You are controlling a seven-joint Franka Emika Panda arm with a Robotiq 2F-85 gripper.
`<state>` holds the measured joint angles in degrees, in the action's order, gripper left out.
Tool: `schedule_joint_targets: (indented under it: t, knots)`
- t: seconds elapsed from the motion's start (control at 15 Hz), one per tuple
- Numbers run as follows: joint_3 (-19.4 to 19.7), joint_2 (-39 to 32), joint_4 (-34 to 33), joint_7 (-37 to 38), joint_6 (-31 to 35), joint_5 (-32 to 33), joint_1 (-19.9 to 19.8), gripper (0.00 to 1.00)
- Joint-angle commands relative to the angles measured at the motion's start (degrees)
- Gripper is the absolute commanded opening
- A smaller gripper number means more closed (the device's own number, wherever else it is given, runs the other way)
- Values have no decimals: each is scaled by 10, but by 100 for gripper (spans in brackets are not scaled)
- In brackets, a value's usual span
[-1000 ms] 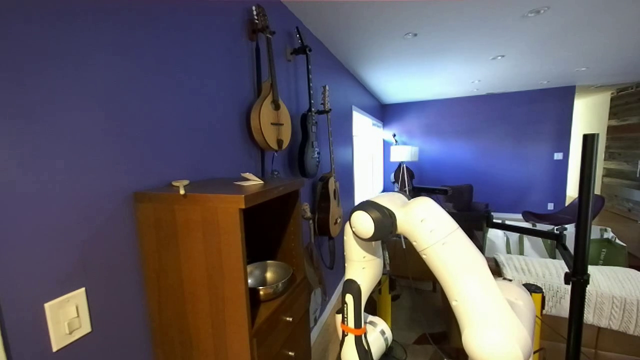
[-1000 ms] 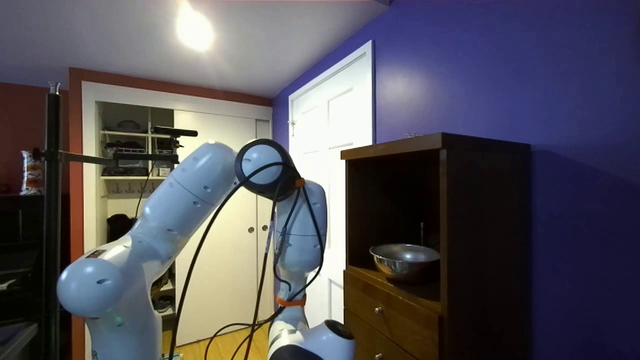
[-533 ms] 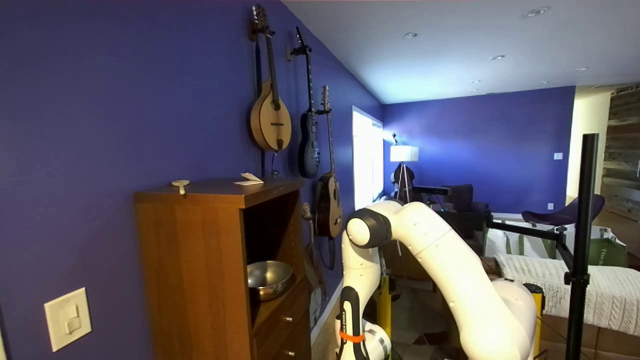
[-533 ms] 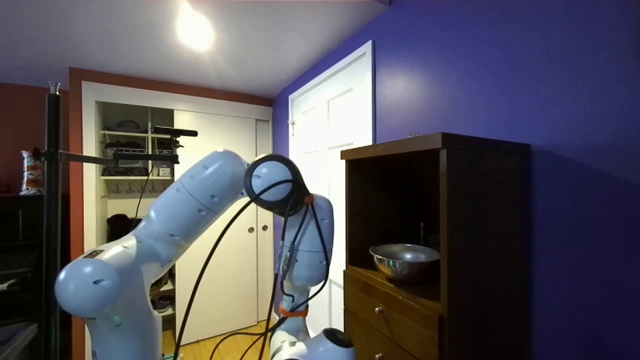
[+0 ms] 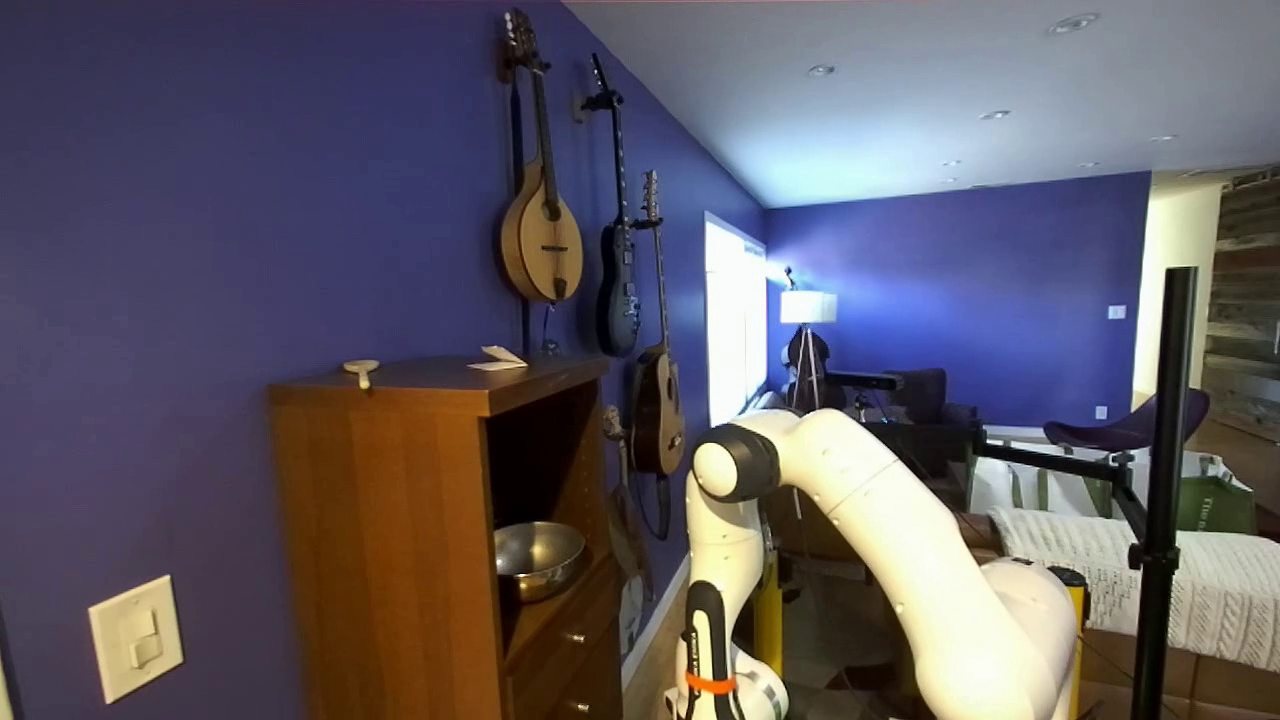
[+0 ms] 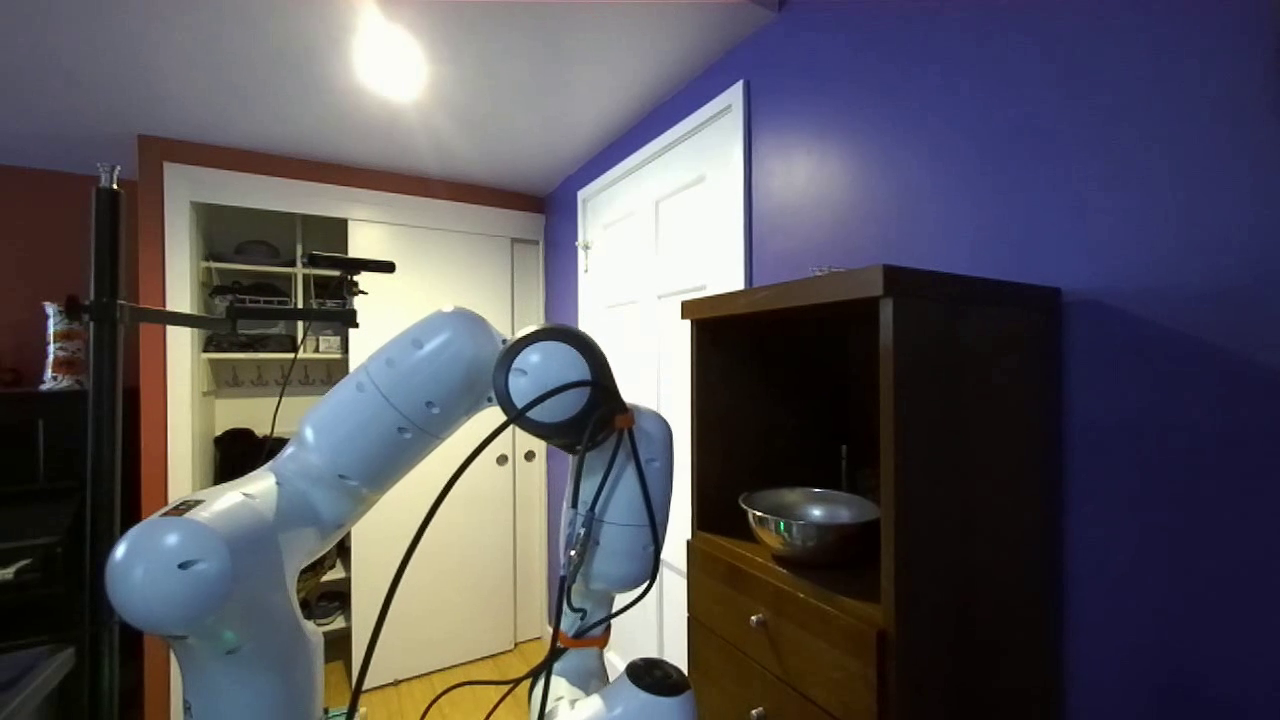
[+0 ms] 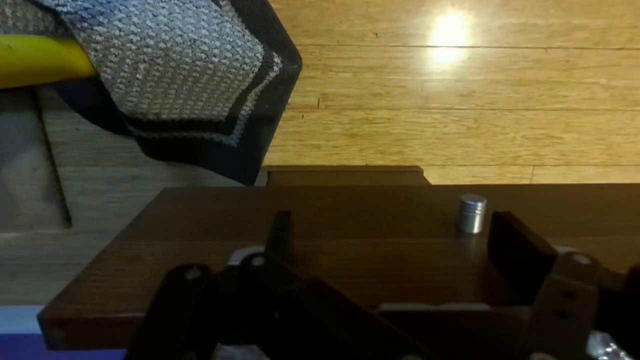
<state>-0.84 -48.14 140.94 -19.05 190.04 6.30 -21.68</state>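
In the wrist view my gripper (image 7: 395, 232) is open with a wide gap and nothing held. Its dark fingers stand apart over a brown wooden drawer front. A small silver knob (image 7: 471, 215) sits on that front, between the fingers and closer to the right one, apart from it. The wooden cabinet (image 5: 390, 540) has an open shelf above drawers and also shows in an exterior view (image 6: 970, 480). A steel bowl stands on that shelf in both exterior views (image 5: 540, 560) (image 6: 812, 525). The gripper itself is below the frame in both exterior views.
A brown ledge (image 7: 345, 177) juts out past the drawer front. A grey mat (image 7: 175, 60) and a yellow bar (image 7: 42, 61) lie at the upper left over the wooden floor (image 7: 500, 110). A white door (image 6: 665, 240) stands behind the arm. A black post (image 5: 1165, 480) rises beside it.
The arm's elbow and forearm have come down and, in an exterior view, moved toward the cabinet. The cabinet and the bowl have not moved.
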Motion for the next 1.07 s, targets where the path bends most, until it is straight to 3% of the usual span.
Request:
schedule_joint_targets:
  t: [0.0,0.47,1.0]
  knots:
    - [-9,-23,-21,26,52,33,-16,100]
    - [-23,-51,-56,66,125,62,-24,100]
    - [-61,-106,-129,91,134,112,-72,100]
